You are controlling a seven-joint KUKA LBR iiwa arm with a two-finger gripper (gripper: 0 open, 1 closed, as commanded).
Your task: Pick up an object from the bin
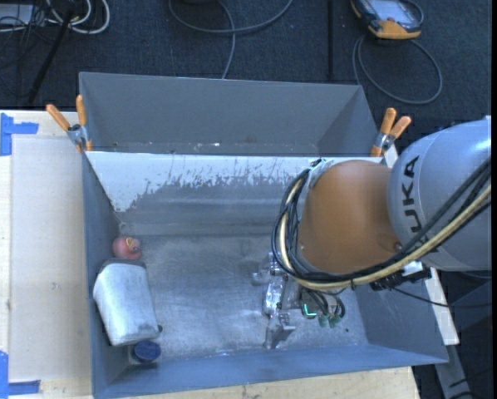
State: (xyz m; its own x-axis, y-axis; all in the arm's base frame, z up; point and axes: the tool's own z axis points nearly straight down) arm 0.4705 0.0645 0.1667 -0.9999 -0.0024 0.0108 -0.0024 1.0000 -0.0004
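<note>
My gripper (275, 312) hangs low over the bin's bare floor, right of the middle and near the front wall, with nothing visible in it. A pale grey-white cylinder (125, 302) lies along the left wall, far to the gripper's left, with a blue round cap (146, 352) at its near end. Just behind the cylinder sits a small reddish-pink round thing (127, 247) in the left part of the floor.
The arm with its orange cover and looped cables comes in from the right and hides the bin's right part. Sloping bin walls rise close in front of and to the right of the gripper.
</note>
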